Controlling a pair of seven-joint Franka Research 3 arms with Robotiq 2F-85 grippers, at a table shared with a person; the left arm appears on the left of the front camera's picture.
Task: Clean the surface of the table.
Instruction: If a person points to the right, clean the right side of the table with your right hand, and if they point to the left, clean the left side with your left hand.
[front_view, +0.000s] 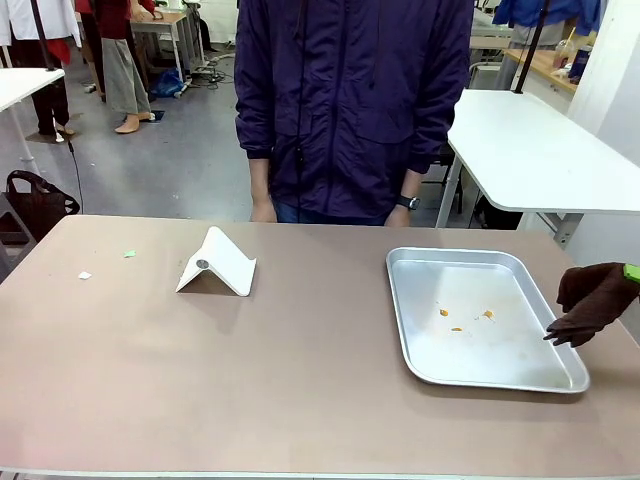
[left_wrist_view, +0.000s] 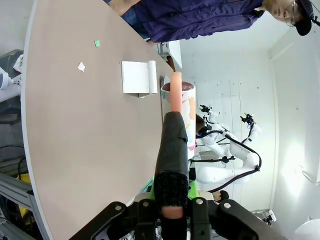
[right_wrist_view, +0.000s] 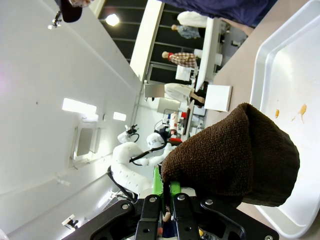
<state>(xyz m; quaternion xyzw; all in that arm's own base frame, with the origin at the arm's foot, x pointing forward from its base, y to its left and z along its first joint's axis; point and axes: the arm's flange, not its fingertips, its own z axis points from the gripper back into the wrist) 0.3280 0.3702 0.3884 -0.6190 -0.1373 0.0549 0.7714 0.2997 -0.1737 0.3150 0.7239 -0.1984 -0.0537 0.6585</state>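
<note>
Table: the table (front_view: 300, 390) has a brownish top and takes the whole near part of the front view, from the left edge to the right edge.
Person: a person (front_view: 350, 100) in a dark purple jacket stands at the far side, near the middle, with both hands down at the table edge.
Right gripper: the right gripper (right_wrist_view: 167, 190) is at the right side of the table. Its fingers are pressed together on a brown cloth (front_view: 592, 300), and the cloth hangs over them.
Place of the cloth: it is just beside the right rim of the silver tray (front_view: 450, 254). I cannot tell if it touches the rim.
Left gripper: the left gripper (left_wrist_view: 172, 212) is closed tight on a roller tool (left_wrist_view: 172, 150), black with a pink arm and a white patterned roller at its end, which points away from the wrist above the table.
Tray: it lies flat on the right half of the table, and some orange crumbs (front_view: 444, 313) lie inside near its middle.
White folded stand: the white folded stand (front_view: 218, 262) sits on the table left of the middle, toward the far side, well apart from the tray.
Scraps: a white scrap (front_view: 85, 274) and a green scrap (front_view: 129, 254) lie on the far left part of the table, left of the stand and near each other.
</note>
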